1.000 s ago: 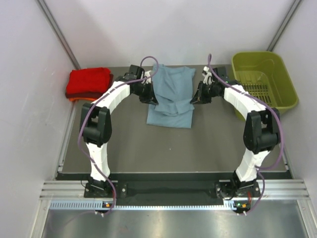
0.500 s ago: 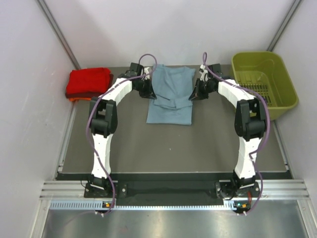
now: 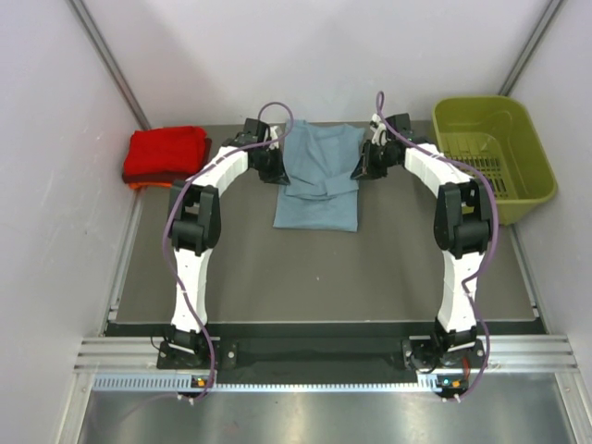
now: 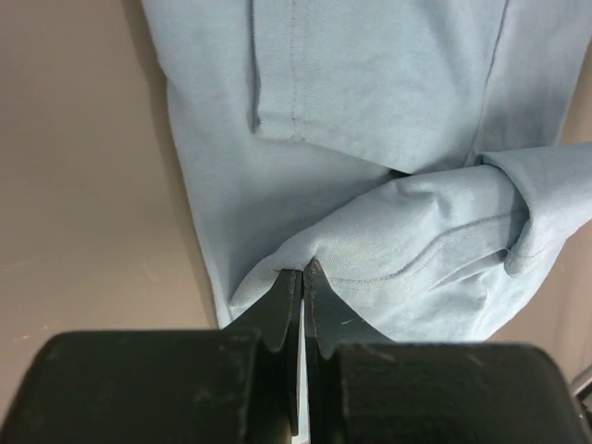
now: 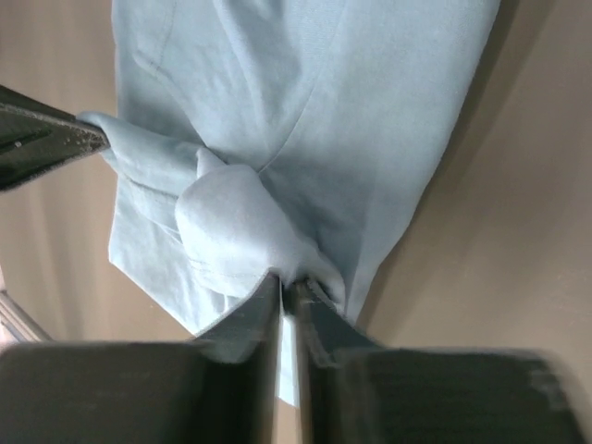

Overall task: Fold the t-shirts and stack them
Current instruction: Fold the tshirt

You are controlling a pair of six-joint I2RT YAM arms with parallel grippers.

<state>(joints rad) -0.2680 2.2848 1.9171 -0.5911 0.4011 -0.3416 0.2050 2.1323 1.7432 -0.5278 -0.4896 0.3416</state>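
The grey-blue t-shirt [image 3: 319, 176] lies half folded at the back middle of the table, its lower part doubled up over the rest. My left gripper [image 3: 280, 176] is shut on a pinch of its left edge, seen close in the left wrist view [image 4: 302, 270] with the t-shirt [image 4: 388, 102] spread beyond. My right gripper [image 3: 361, 172] is shut on a bunched fold of its right edge, seen close in the right wrist view [image 5: 289, 285] with the t-shirt [image 5: 351, 120] beyond. Folded red and orange t-shirts [image 3: 165, 154] are stacked at the back left.
An olive-green plastic basket [image 3: 495, 153] stands at the back right. White walls close in the back and both sides. The dark table mat [image 3: 314, 277] shows bare in front of the shirt.
Both grippers have moved toward the back of the table, carrying the shirt's pinched edges with them. The folded-over part now lies further up the shirt.
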